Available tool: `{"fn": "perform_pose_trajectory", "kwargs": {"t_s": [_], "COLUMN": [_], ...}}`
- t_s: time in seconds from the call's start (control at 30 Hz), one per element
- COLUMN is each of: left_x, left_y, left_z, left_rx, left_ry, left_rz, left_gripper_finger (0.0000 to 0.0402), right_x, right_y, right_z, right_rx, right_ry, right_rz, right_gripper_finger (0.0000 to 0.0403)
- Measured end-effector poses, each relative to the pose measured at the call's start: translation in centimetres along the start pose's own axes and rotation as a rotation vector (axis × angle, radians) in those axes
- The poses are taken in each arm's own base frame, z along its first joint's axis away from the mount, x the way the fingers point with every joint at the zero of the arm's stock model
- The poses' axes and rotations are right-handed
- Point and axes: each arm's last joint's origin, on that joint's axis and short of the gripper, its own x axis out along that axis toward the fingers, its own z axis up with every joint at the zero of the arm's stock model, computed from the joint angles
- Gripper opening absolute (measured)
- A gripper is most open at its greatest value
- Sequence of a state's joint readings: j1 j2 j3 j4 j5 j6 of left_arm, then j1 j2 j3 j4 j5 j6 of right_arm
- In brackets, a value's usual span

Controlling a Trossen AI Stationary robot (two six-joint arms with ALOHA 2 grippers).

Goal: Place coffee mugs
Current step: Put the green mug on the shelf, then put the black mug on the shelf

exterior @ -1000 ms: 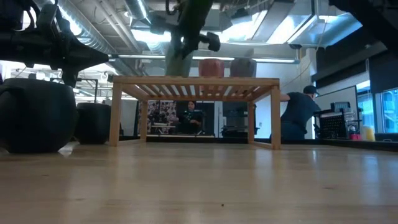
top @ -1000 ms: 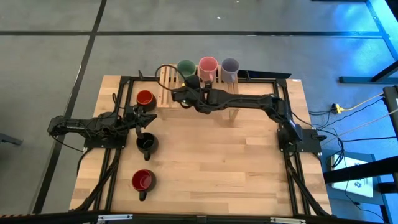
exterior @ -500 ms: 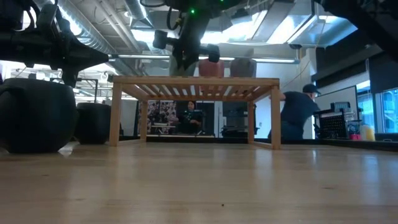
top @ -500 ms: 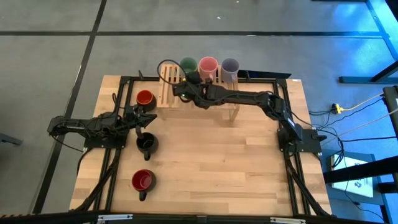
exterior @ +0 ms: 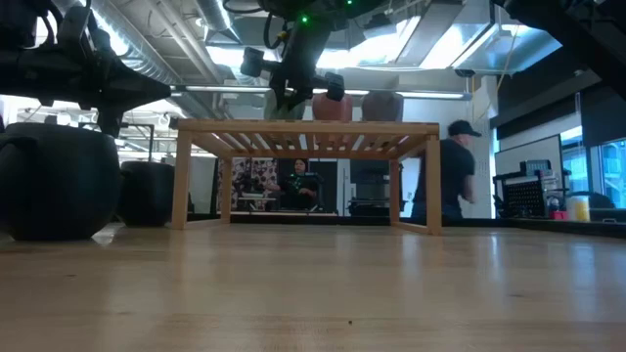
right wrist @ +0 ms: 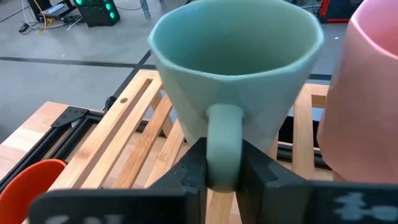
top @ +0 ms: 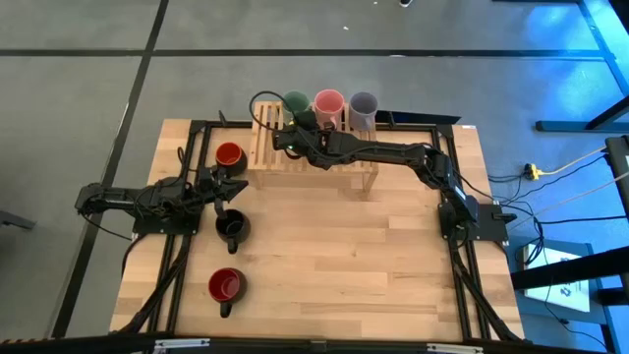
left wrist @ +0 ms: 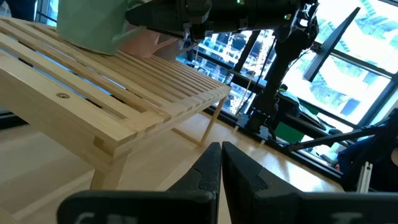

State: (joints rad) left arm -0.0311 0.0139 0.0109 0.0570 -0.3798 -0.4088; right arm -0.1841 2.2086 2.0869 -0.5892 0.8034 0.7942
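The green mug (top: 296,101) stands at the far left of the slatted wooden rack (top: 314,162), next to the pink mug (top: 328,102) and the lavender mug (top: 364,104). My right gripper (top: 299,121) reaches across the rack and is opening at the green mug (right wrist: 233,68). The orange-red mug (top: 229,155), the black mug (top: 231,226) and the dark red mug (top: 225,286) stand on the table left of the rack. My left gripper (top: 239,187) waits, shut, between the orange-red and black mugs. Its wrist view shows the green mug's base (left wrist: 87,28) at the rack's slats. My right gripper has the green mug's handle (right wrist: 222,134) between its two fingers (right wrist: 189,168). It comes about level from the table's right side, over the rack. The mug is upright with its opening up. Its base is down at the rack's slats beside the pink mug (right wrist: 367,99).
The rack stands on legs at the table's far middle, with free slats to its left and near side. Black frame rails (top: 187,246) run along both table sides. A person (exterior: 445,181) walks in the room behind the table.
My right gripper has carried the green mug toward the table's far edge and down. The mug was raised above the rack and now stands at the rack's top beside the pink mug. The gripper is starting to open at the handle. A person behind the table has walked left.
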Motion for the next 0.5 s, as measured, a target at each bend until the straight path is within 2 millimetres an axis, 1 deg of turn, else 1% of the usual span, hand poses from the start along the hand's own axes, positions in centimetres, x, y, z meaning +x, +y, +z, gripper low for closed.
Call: {"fn": "perform_pose_trajectory", "kwargs": {"t_s": [0.1,0.3,0.4,0.5], "left_x": [0.0,0.0,0.0,0.0], "left_y": [0.0,0.0,0.0,0.0], "left_z": [0.0,0.0,0.0,0.0], "left_rx": [0.0,0.0,0.0,0.0], "left_ry": [0.0,0.0,0.0,0.0], "left_rz": [0.0,0.0,0.0,0.0], "left_gripper_finger": [0.0007,0.0007,0.0007,0.0007], "right_x": [0.0,-0.4,-1.8,-4.0], "right_y": [0.0,-0.1,-0.1,-0.1], "right_z": [0.0,0.3,1.2,1.9], "right_rx": [-0.005,-0.017,-0.012,-0.033], "right_ry": [0.004,0.017,0.049,0.097], "right_rz": [0.005,0.015,0.066,0.119], "right_gripper_finger": [0.0091,0.0185,0.0217,0.0234]}}
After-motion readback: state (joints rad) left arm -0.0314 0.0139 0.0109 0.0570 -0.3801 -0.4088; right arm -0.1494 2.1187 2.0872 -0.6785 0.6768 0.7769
